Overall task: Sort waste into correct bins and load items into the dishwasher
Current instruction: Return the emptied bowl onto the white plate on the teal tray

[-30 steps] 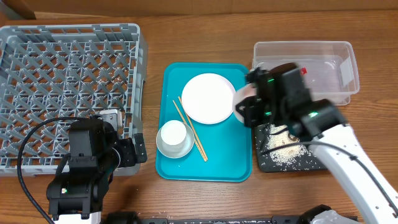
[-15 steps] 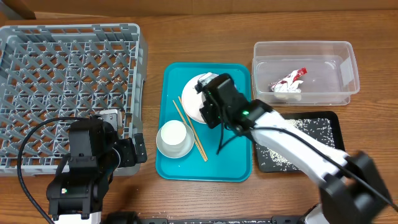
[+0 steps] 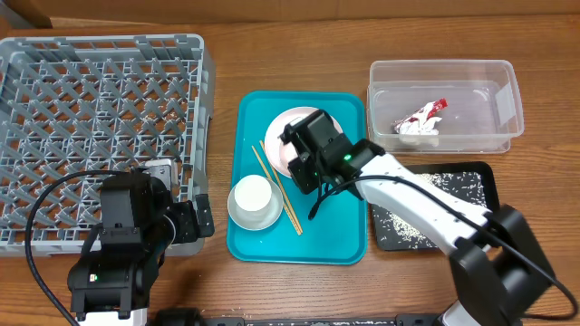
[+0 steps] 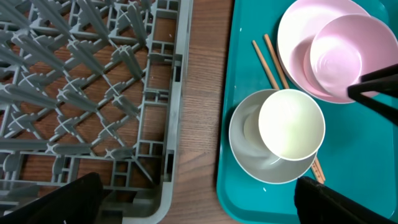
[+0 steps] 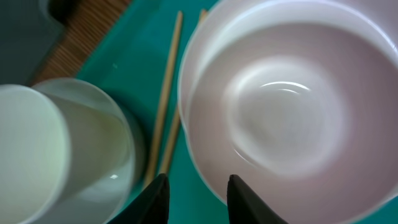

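- Over the teal tray (image 3: 344, 244), the small pinkish-white dish (image 5: 280, 106) is round and glossy. Its inside is smooth and pale, with a curved highlight near the middle.
- From the left wrist view, the dish lies within the outline of the round white plate (image 4: 295, 34), toward its right side. Whether it rests on the plate or hangs just above it cannot be told.
- The right gripper (image 5: 198, 186) is opening around the dish's near rim, with one finger inside the bowl of the dish and the other outside it, above the tray.
- The left gripper (image 4: 199, 183) is spread wide and holds nothing. It hangs over the near corner of the grey dish rack (image 3: 100, 118), beside the tray.
- The teal tray also holds a grey-white bowl (image 4: 249, 149) with a white cup (image 4: 291, 122) standing inside it.
- Two wooden chopsticks (image 4: 267, 59) lie side by side on the tray, running from beside the plate down past the bowl.
- The clear tub (image 3: 517, 100) at the far right holds the crumpled red-and-white wrapper (image 3: 420, 120).
- The black tray (image 3: 476, 192) in front of the tub carries scattered white rice grains (image 3: 399, 224). The right arm crosses over part of it.
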You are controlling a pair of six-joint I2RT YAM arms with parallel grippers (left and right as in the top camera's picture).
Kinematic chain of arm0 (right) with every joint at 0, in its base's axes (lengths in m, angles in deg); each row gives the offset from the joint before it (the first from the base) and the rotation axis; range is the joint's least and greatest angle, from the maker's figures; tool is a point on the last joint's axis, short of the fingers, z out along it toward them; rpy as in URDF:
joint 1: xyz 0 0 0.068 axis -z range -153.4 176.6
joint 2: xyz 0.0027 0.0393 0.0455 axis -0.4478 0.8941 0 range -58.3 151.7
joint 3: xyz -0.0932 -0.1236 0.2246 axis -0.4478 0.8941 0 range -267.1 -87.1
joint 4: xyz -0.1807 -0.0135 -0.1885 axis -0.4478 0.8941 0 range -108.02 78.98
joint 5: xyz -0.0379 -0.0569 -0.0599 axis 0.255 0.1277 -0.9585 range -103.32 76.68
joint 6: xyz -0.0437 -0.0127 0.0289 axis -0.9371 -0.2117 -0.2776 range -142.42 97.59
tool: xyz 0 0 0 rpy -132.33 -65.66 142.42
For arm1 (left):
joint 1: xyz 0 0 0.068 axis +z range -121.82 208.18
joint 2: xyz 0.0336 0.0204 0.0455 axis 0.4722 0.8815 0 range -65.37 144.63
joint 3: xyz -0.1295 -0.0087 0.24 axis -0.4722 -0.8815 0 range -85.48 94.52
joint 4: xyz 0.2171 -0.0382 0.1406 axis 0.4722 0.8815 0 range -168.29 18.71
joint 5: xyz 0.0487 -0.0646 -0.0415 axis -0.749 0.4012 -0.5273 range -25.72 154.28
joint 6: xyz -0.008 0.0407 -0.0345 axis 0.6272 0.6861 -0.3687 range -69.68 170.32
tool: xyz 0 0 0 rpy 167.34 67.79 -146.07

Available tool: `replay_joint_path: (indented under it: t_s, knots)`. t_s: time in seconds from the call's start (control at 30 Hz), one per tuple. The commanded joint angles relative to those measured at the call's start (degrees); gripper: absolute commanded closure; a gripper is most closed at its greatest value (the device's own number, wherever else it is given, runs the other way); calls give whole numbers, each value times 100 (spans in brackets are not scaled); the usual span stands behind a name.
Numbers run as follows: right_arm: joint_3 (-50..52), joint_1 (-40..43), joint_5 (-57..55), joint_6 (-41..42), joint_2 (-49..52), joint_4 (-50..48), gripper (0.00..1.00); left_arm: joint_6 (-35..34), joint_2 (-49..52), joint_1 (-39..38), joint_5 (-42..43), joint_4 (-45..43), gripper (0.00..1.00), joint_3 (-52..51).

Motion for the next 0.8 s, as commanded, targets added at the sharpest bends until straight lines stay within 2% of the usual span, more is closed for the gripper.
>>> replay_joint_path:
  t_s: [0.0, 0.07, 0.2, 0.5, 0.63, 0.77]
  knots:
    - [-667, -9, 658, 520, -531, 192, 66, -55, -17, -37, 22, -2, 0, 136]
    - [-699, -35, 951, 817, -535, 210, 62, -55, -17, -37, 22, -4, 0, 136]
    - [-651, -195, 1040, 1471, -374, 361, 61, -55, -17, -37, 22, -4, 0, 136]
    - [-651, -717, 885, 1753, 481, 463, 62, -55, -17, -37, 24, -2, 0, 136]
    - [-651, -750, 861, 1777, 623, 479, 82, -55, -17, -37, 22, -2, 0, 136]
    - [-796, -695, 498, 1836, 577, 623, 96, -55, -17, -37, 24, -2, 0, 136]
